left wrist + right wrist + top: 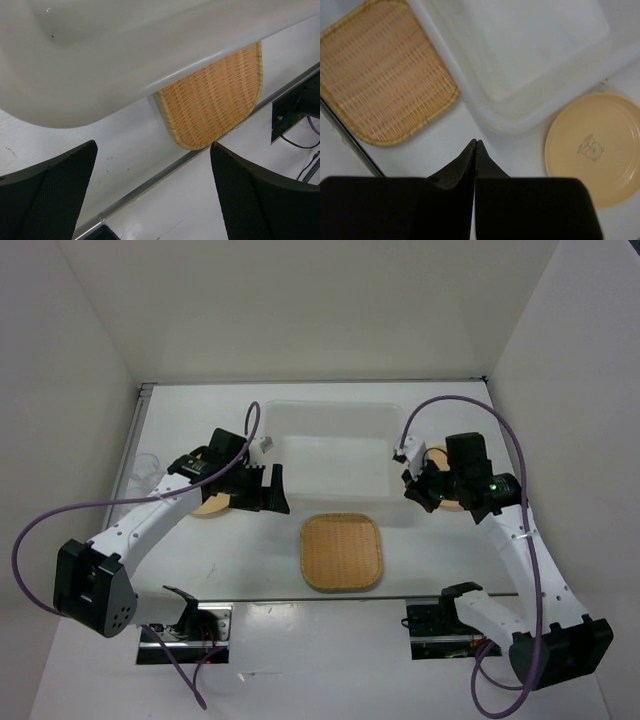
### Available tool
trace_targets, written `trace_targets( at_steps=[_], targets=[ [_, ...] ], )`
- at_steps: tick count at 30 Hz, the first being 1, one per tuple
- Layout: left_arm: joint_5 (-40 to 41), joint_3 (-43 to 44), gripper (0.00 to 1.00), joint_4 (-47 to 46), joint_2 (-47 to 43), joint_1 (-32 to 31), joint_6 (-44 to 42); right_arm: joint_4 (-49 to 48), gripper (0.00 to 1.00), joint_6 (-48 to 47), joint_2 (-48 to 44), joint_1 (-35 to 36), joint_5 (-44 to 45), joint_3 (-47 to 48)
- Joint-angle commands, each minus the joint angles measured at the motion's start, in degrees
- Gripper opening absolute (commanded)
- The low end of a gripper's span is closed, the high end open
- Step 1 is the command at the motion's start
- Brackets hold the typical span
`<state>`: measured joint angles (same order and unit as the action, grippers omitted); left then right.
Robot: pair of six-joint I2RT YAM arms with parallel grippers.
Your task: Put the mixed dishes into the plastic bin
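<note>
Our right gripper (475, 145), fingers together, hovers near a pale-orange plate (594, 148); our left gripper (154, 150) gapes beside the plastic bin (125, 55), seemingly over a second plate (208, 506).

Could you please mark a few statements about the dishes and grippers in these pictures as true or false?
1. No dish lies in the bin. True.
2. The tray lies inside the bin. False: it lies on the table, just outside the bin's near wall.
3. The left gripper is open and empty. True.
4. The right gripper grips a plate. False: it is shut on nothing, and the plate lies flat on the table beside the bin.
</note>
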<state>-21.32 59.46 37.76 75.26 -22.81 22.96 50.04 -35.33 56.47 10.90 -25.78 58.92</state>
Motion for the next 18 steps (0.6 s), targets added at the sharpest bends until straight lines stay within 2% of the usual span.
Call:
trace_targets(
  at_steps=[1,2,7,10,14,18],
  targets=[
    [-3.72,-0.66,1.0,-0.93,2.6,-0.04,1.12,-0.04,0.0,-11.23,0.75,5.26,-0.59,-2.39],
    [-4.95,-1.45,1.0,-0.93,3.22,-0.57,1.12,-0.03,0.0,-15.77,0.75,7.02,0.28,-4.4],
    [-6.1,-4.96,1.0,-5.58,2.7,-1.71,4.8,-5.55,0.0,-23.72,0.75,20.71,10.03,-10.21],
    [-6.1,-7.25,1.0,-7.87,2.17,-4.43,7.7,-8.63,0.0,-28.64,2.15,25.21,10.66,-12.32],
    [-6.1,-11.38,1.0,-11.3,2.69,-6.2,12.45,-10.31,0.0,-34.0,6.44,25.75,11.19,-14.35],
    [-3.91,-16.03,1.0,-13.93,0.51,-8.65,16.84,-10.31,0.0,-35.33,10.24,25.75,10.23,-15.58]
  ],
)
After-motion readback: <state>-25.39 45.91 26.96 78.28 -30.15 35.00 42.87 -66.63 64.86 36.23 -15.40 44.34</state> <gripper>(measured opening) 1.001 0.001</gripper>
